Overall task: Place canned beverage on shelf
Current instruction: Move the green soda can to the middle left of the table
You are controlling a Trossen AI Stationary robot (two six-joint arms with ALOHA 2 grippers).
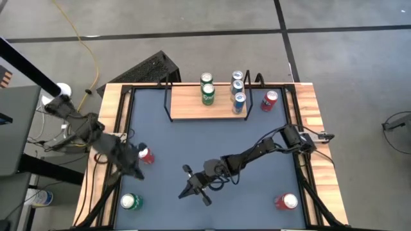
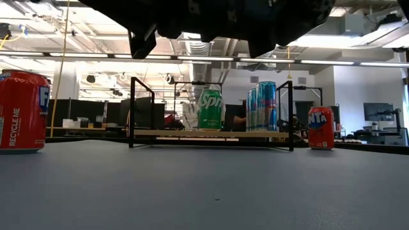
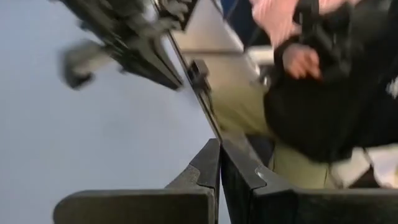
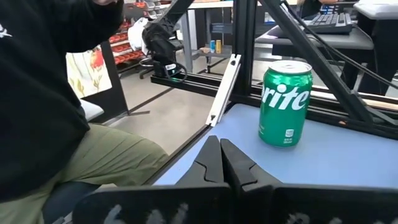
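near: green can [image 1: 130,201] and red can [image 1: 286,201] stand on tabletop [image 1: 212,144] front corners | middle: right pincer [image 1: 191,190] and left pincer [image 1: 136,172] both pressed together, empty, red can [image 1: 146,154] just beside left | far: shelf [image 1: 199,109] holds five cans | risk: a closed pincer could tip a can.

Just beyond the right gripper's [image 4: 221,163] fingertips, a green aluminium can [image 4: 285,103] reads "rite". A red aluminium can [image 2: 22,111] carries "RECYCLE ME" printed vertically.
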